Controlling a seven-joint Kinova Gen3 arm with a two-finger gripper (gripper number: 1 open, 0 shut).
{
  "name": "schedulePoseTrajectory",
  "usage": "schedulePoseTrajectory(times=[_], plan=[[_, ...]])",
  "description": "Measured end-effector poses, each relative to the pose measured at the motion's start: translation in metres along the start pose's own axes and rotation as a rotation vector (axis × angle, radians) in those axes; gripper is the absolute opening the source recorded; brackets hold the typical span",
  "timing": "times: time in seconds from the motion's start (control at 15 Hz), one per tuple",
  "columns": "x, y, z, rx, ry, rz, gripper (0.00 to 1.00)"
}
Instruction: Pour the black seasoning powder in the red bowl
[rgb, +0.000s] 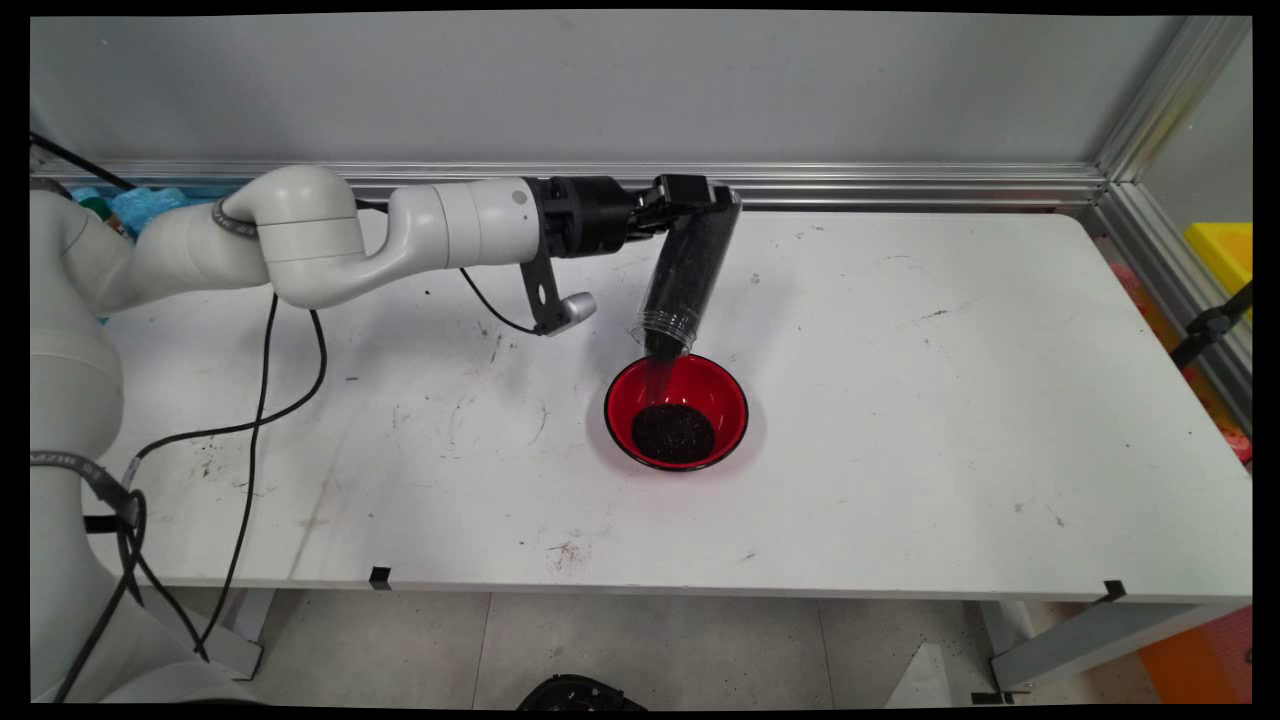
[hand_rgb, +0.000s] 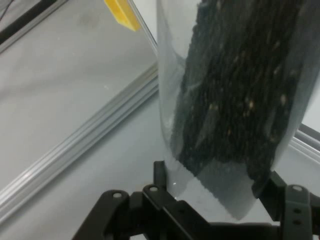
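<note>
A grey wall (rgb: 600, 90) stands behind a big white bench (rgb: 900, 420) with a shiny metal rail (rgb: 900, 185) along its far edge. The bench top has little dark marks and scratches on it.

The white robot arm (rgb: 400, 235) reaches across from the left. Its black pincer (rgb: 700, 195) is clenched around the closed end of a tall clear plastic cup (rgb: 690, 265). The cup is tipped over, with its open mouth pointing down. It is full of tiny black grains (hand_rgb: 240, 90).

Right under the cup's mouth sits a round red bowl with a black rim (rgb: 725, 395), near the middle of the bench. The cup's mouth is just above the far edge of the bowl. A thin stream of grains falls from the cup into the bowl. A dark pile of the grains (rgb: 673, 433) lies at the bottom of the bowl.

In the hand view, the cup stands between the two black fingers (hand_rgb: 165, 182), and the grains press against its clear side.

Black cables (rgb: 255, 400) hang down from the arm on the left.
</note>
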Motion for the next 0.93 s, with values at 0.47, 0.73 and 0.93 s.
schedulePoseTrajectory(times=[0.47,0.73,0.93], plan=[[0.003,0.002,0.009,0.025,0.004,0.042,0.00],[0.005,0.003,0.013,0.032,0.007,0.056,0.00],[0.006,0.003,0.014,0.033,0.009,0.058,0.00]])
